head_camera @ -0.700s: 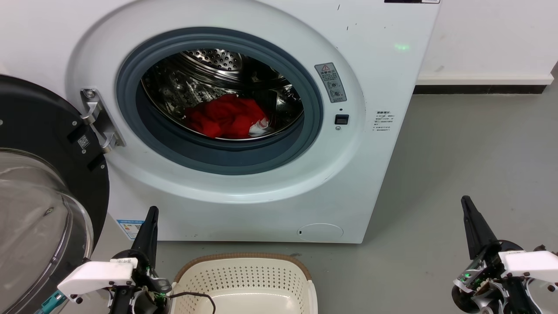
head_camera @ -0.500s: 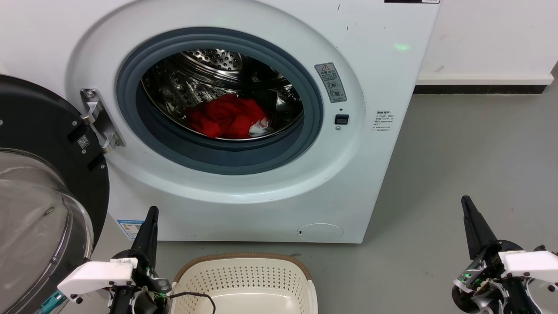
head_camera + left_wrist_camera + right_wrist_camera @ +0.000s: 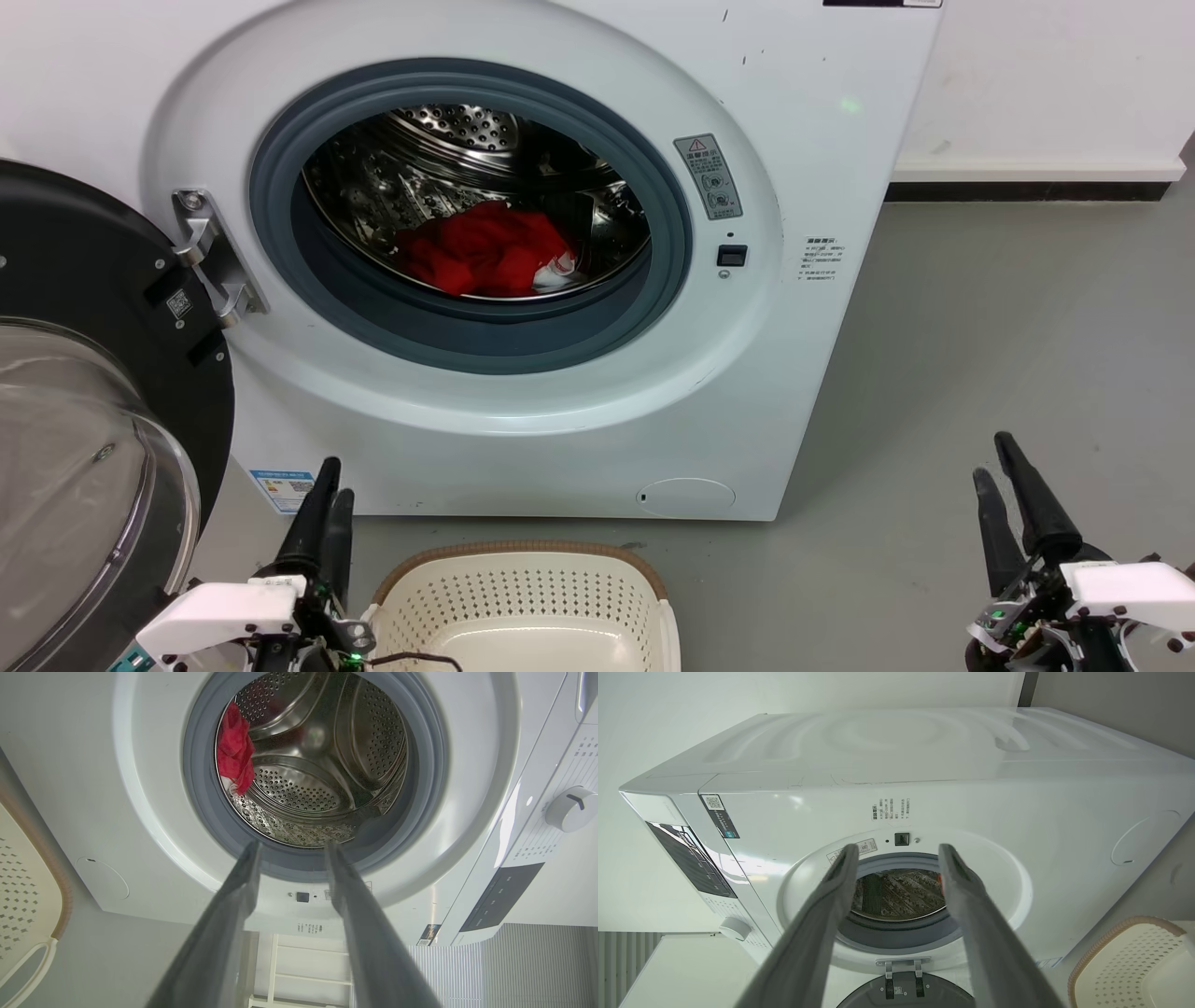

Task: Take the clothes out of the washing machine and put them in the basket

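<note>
The red clothes (image 3: 481,249) lie bunched at the bottom of the perforated steel drum (image 3: 448,131), just above the centre of the head view, with a scrap of white trim at their right edge. Nothing touches them. In the left wrist view they show as a red bundle (image 3: 235,749) against the drum wall in the upper centre.

The drum sits inside the grey rubber ring (image 3: 672,233) of the white washing machine (image 3: 822,187), which takes up most of the upper frame. Its black-rimmed glass door (image 3: 84,373) is swung fully open at the left edge, hung on a metal hinge (image 3: 210,257).

The cream perforated basket (image 3: 523,548) stands on the grey floor (image 3: 1008,308) at the bottom centre, in front of the machine, with no clothes visible in it.

The left hand (image 3: 336,478) is at the lower left, just beside the basket, its two dark fingers a little apart and gripping nothing; its wrist view shows the gap between them (image 3: 292,848). The right hand (image 3: 991,455) is at the lower right, well apart from the basket, fingers likewise parted and empty (image 3: 899,849).
</note>
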Controlling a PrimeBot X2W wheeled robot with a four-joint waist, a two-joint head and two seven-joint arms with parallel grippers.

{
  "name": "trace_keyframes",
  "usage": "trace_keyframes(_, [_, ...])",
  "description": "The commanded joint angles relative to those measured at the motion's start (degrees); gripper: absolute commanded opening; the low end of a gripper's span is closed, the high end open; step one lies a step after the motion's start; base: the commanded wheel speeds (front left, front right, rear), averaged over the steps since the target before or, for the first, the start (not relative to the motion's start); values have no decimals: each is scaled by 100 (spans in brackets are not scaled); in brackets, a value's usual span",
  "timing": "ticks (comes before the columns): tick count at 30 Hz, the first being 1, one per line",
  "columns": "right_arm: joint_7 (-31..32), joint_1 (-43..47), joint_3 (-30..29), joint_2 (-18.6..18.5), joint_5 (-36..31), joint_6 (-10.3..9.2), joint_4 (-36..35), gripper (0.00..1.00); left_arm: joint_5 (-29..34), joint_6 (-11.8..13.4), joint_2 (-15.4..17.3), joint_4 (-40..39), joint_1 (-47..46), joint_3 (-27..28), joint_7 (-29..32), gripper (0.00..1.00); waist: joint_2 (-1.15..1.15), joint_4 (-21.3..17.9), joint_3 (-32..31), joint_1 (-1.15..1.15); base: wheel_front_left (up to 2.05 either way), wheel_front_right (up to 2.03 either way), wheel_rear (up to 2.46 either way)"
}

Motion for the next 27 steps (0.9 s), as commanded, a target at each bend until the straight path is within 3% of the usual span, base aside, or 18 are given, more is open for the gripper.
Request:
trace_keyframes(1, [-51, -113, 33, -2, -52, 1, -131, 100, 37, -3, 12, -113, -137, -58, -52, 100, 0, -1, 1, 0, 0, 0, 0])
trace_keyframes(9, [-333, -57, 98, -1, -521, 1, -342, 100, 407, -5, 34, -178, -261, -338, -348, 100, 0, -7, 7, 0, 0, 0, 0])
trace_keyframes(27, [-766, 5, 199, 1, -2712, 1, -736, 100, 2506, -10, 26, -580, -451, -473, -781, 100, 0, -11, 20, 0, 0, 0, 0])
